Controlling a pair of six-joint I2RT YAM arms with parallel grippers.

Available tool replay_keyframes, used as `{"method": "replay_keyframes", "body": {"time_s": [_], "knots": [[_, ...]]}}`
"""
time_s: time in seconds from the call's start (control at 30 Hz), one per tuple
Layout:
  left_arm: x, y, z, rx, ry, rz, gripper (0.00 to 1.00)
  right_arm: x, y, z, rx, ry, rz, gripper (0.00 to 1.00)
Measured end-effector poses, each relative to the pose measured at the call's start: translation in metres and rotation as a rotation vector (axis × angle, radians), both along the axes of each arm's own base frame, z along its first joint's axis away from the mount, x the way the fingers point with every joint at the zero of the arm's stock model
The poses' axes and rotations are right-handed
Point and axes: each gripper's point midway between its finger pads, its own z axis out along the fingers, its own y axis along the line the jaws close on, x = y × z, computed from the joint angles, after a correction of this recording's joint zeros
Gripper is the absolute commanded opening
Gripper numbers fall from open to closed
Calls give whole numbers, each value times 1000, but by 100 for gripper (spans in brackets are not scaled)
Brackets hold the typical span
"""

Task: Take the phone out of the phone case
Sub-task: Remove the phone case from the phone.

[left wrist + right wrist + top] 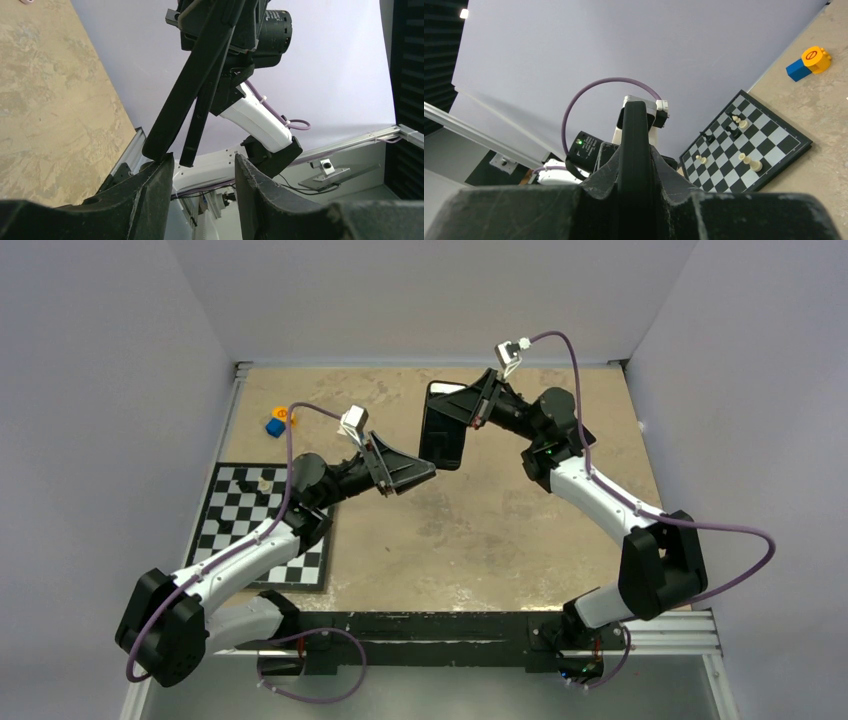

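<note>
My right gripper [480, 405] is shut on the black phone in its case [444, 430] and holds it roughly flat above the middle of the table. In the right wrist view it shows edge-on [634, 135] between my shut fingers [609, 167]. In the left wrist view it shows as two black layers, a thicker one [192, 85] and a thinner one [199, 127], spread apart at their lower ends. I cannot tell which is phone and which is case. My left gripper [425, 473] is open and empty just below them [202, 167]. Its left fingertip [162, 167] touches the thicker layer's end.
A chessboard [300, 565] with several pieces lies at the table's left, also in the right wrist view [769, 127]. A blue and orange toy block [277, 421] sits behind it, also in the right wrist view [810, 62]. The black base rail [440, 625] runs along the near edge.
</note>
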Motion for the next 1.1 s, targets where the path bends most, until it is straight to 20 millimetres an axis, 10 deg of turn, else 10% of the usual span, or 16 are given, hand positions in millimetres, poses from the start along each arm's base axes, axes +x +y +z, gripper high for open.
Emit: {"method": "replay_keyframes", "body": {"time_s": [1.1], "knots": [[21, -10, 9, 154, -172, 24, 25, -10, 5, 5, -81, -98, -1, 0]]}}
